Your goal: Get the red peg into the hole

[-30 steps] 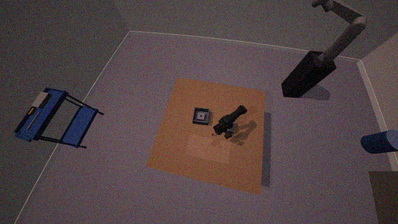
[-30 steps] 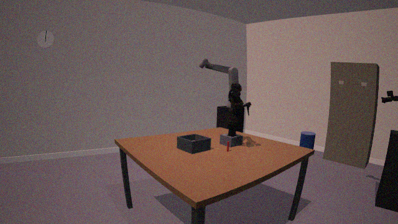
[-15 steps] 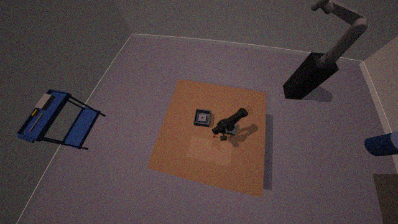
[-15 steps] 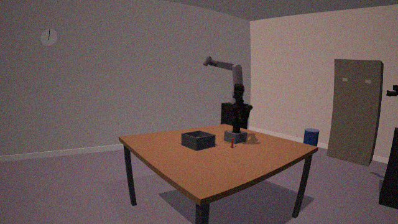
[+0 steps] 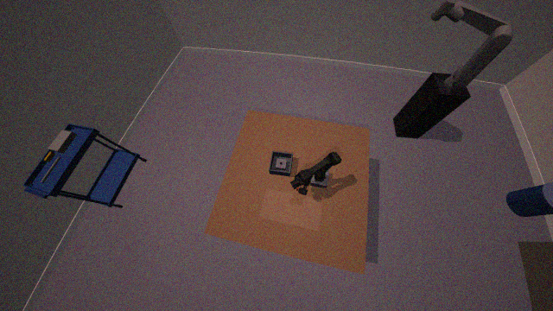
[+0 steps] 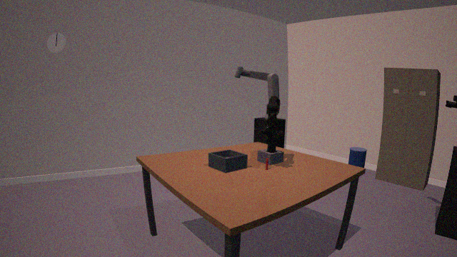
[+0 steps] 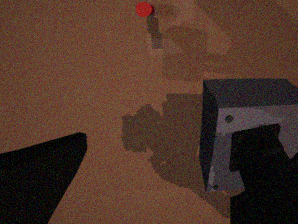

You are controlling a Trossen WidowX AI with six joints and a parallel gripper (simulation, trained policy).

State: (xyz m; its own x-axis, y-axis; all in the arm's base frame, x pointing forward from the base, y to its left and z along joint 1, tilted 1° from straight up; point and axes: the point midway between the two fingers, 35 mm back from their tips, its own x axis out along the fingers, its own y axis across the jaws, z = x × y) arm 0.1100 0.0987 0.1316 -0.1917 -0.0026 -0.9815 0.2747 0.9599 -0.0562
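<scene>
Left of centre on the counter (image 5: 242, 207) (image 6: 228, 200) in the top view, the open box (image 5: 281, 157) (image 6: 228, 161) stands mouth upward, which leaves the plate (image 5: 277, 166) at its bottom, with a dark central hole, reachable only from above; just right of the box, the tool (image 5: 300, 189) hangs over the wood with its fingers wide apart and nothing between them, a spread presumably meant to clear the peg before closing; in the exterior view, right of the box, the red peg (image 6: 266, 164) (image 7: 144, 9) stands upright on the counter, outside the box, an attitude suited to a grip from above; in the wrist view it shows at upper centre, ahead of the fingers, so further travel seems needed

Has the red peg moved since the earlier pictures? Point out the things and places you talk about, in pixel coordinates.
No. The red peg (image 6: 267, 164) (image 7: 144, 9) still stands upright on the table (image 6: 228, 200), just in front of the arm's grey base (image 6: 264, 158) in the exterior view.
</scene>
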